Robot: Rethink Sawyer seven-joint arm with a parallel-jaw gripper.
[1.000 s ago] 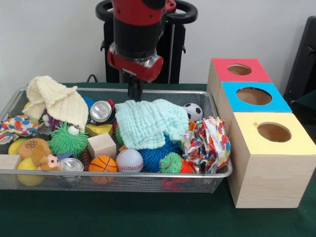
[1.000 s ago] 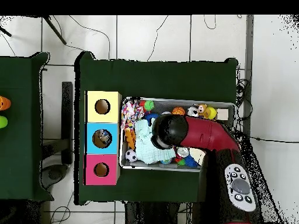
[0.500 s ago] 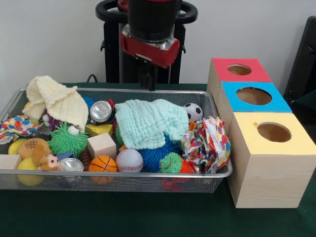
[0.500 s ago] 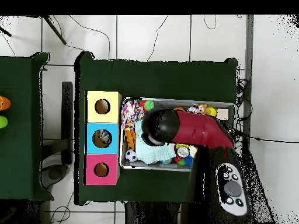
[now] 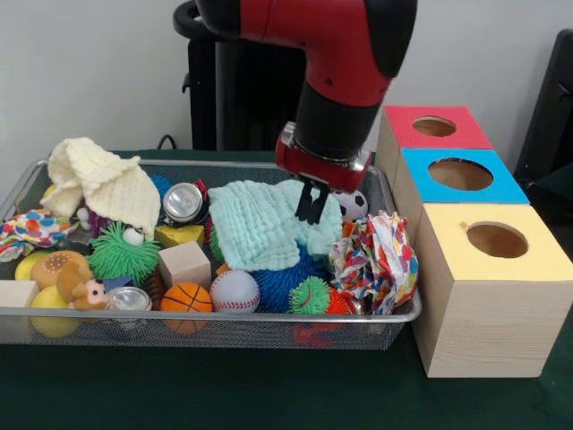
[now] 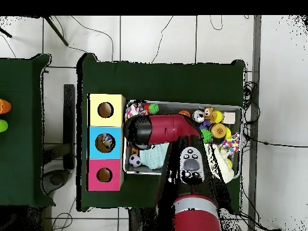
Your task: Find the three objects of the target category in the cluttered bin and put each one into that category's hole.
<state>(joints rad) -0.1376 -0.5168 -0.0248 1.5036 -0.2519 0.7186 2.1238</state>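
1. mint-green cloth (image 5: 266, 223) lies right under and just left of the gripper (image 5: 312, 204) in the front view, spread wide across the middle of the wire bin (image 5: 387, 188); its longer run goes sideways, away from the gripper toward the silver tin (image 5: 183, 202).
2. the gripper hangs low over the cloth's right edge, and its dark fingertips look drawn close together with nothing between them, so it reads as closed and empty.
3. which category is the target cannot be told from the scene; judging by the gripper's place, cloths are the likely one, with the crumpled patterned cloth (image 5: 376, 258) just right and nearer the camera, and the cream cloth (image 5: 100, 184) well off to the left.
4. the soccer ball (image 5: 353, 203) sits just behind and right of the gripper, partly hidden by the wrist; the blue spiky ball (image 5: 285, 285) lies under the cloth's near edge.
5. the three hole boxes stand right of the gripper outside the bin: red box (image 5: 433, 128), blue box (image 5: 461, 176), yellow box (image 5: 495, 242).
6. the bin's right wall stands between the cloth and the boxes, so any carry likely needs a lift first.
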